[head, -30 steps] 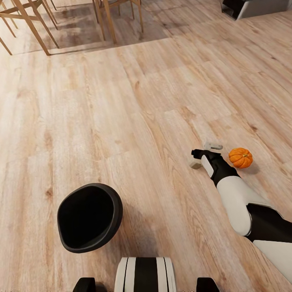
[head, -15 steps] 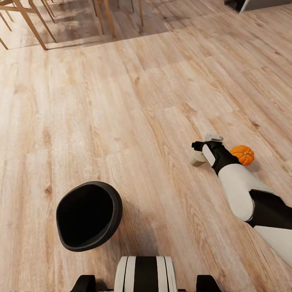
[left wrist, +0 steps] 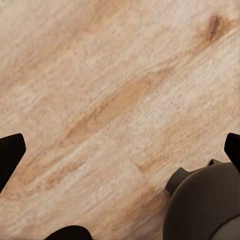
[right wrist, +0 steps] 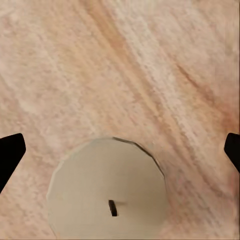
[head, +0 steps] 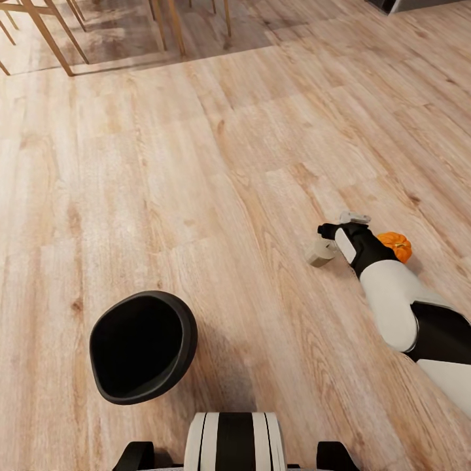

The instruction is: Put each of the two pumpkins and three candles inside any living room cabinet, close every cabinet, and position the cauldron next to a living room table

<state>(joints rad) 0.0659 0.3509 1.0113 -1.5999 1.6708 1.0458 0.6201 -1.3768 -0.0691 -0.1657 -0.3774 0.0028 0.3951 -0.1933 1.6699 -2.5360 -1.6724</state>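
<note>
A tan candle [head: 320, 252] sits on the wood floor just left of my right gripper [head: 330, 234], which is reached down low to the floor. In the right wrist view the candle's pale flat top with its dark wick [right wrist: 107, 192] lies between the black fingertips [right wrist: 10, 155], set wide apart; the right gripper [right wrist: 120, 150] is open and not touching it. An orange pumpkin [head: 396, 243] rests on the floor behind the right forearm, partly hidden by it. The black cauldron [head: 144, 347] stands at the near left. My left gripper [left wrist: 120, 155] is open over bare floor beside the cauldron's wall [left wrist: 205, 205].
Wooden chair and table legs [head: 46, 36] stand at the far left over a darker floor patch. The small pale grey piece just beyond the right gripper is part of my own right arm. My base [head: 234, 441] shows at the near edge.
The view has shifted a little. My right arm has reached slightly farther and to the right, and its forearm now covers part of the pumpkin. The cauldron has stayed put.
</note>
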